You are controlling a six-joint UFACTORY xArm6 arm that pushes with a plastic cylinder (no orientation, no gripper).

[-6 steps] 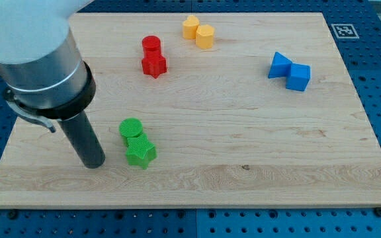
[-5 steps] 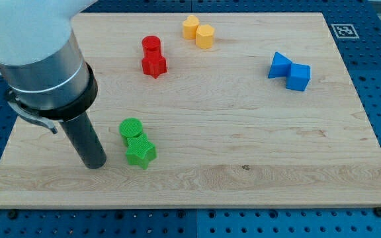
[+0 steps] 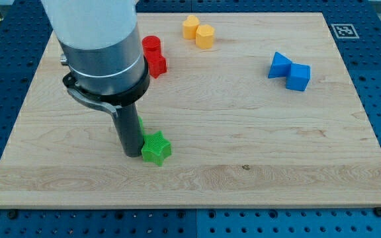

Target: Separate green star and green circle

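You find no readable words, numbers or brand names anywhere in view. Only sign — black-and-white square fiducial marker (image 3: 343, 30) on blue surface just beside wooden board (image 3: 256, 132), far corner at about 1 o'clock. Its pattern is coded blocks, not letters — too small for you to decode.

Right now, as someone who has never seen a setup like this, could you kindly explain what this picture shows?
This is one camera looking down at a wooden board. I am a robot arm ending in a dark rod, holding nothing; I only push. My tip rests against the green star, on its left in the view. A sliver of green at the rod's edge is probably the green circle, mostly hidden. Elsewhere lie two red blocks, two yellow blocks and two blue blocks.
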